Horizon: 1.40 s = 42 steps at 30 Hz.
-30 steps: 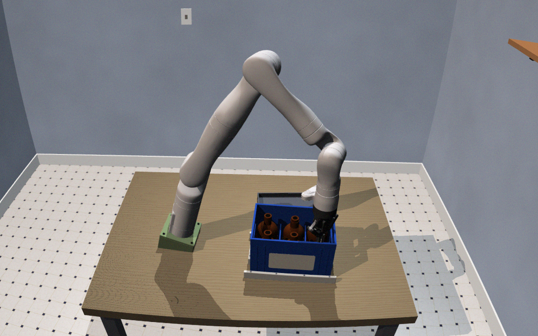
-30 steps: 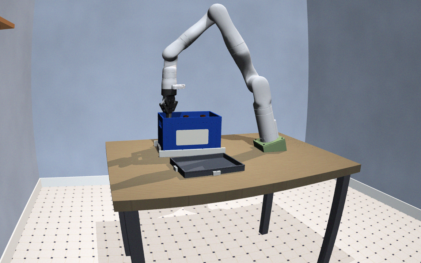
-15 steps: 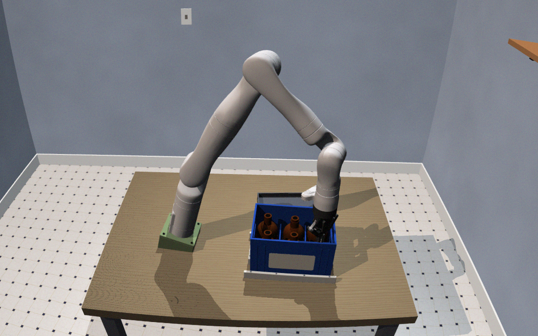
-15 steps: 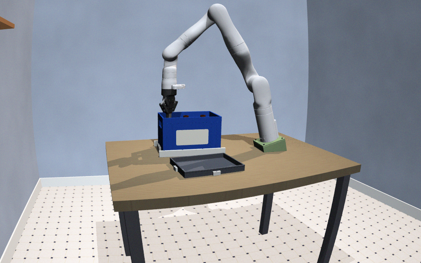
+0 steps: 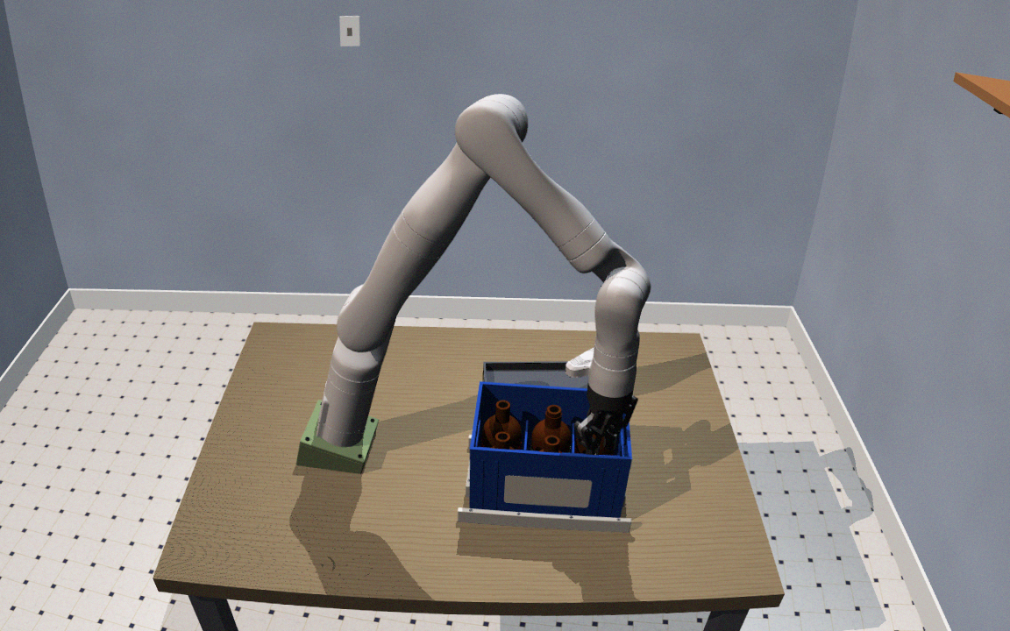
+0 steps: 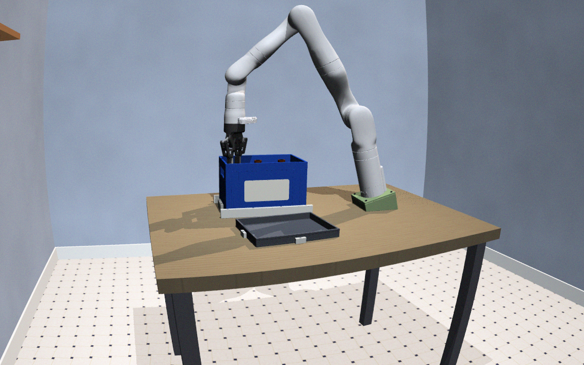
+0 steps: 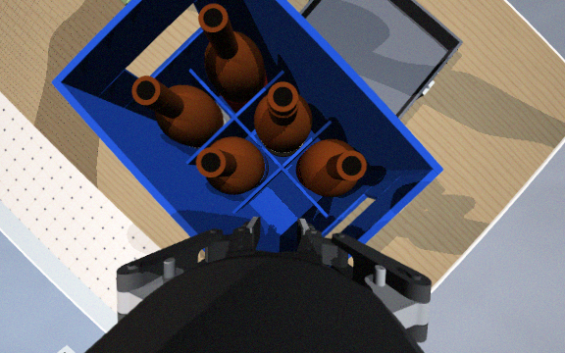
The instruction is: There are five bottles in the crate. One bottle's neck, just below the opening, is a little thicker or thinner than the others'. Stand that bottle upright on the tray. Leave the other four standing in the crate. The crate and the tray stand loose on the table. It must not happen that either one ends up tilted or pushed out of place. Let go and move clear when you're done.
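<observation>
The wooden table [image 5: 258, 502] carries everything. The blue crate [image 5: 548, 471] stands toward its right side, and the dark tray [image 6: 285, 238] lies just beside the crate's long side, toward the table edge nearest the exterior camera, with nothing on it. All five brown bottles stand in the crate's compartments; one compartment under the claw is empty. The wrist view suggests the odd one is the bottle [image 7: 282, 115] in the middle of the tray-side row, its neck looking stepped under the opening (a judgement, since the difference is slight).

The gripper [image 7: 278, 232] hangs over the crate's end, above the compartment there, its fingers partly spread with nothing between them.

The risk from here is aim: the necks stand close together, so a descent slightly off could bump a neighbour or catch a divider. Because crate and tray sit loose, a sideways drag could shift either one.
</observation>
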Each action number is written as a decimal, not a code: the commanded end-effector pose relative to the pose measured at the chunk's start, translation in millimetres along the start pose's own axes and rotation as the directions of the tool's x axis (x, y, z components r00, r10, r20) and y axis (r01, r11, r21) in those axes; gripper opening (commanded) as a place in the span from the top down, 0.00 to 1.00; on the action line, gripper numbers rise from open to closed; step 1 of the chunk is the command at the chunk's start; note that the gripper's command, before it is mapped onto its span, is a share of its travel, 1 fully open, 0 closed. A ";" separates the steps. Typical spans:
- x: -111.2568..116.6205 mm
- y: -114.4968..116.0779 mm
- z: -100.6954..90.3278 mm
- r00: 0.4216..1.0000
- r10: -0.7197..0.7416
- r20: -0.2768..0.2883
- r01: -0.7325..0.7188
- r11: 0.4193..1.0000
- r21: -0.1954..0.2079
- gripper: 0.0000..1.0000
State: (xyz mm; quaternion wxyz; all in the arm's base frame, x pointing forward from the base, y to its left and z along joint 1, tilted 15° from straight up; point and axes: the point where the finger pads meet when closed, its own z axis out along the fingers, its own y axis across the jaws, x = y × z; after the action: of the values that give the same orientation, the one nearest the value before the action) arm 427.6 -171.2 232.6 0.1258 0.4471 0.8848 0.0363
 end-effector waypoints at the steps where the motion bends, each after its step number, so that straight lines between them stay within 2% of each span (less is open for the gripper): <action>1: -0.4 0.2 -0.7 1.000 0.000 0.001 0.000 1.000 -0.001 0.36; 28: -0.4 0.2 -2.4 1.000 0.000 0.001 0.000 1.000 -0.001 0.36; 42: -0.4 0.2 -32.0 1.000 0.000 0.001 0.000 1.000 -0.001 0.36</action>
State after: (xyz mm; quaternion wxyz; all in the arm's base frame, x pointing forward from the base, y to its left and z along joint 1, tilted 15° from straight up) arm 418.3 -169.7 255.6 0.1196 0.4480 0.8853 0.0348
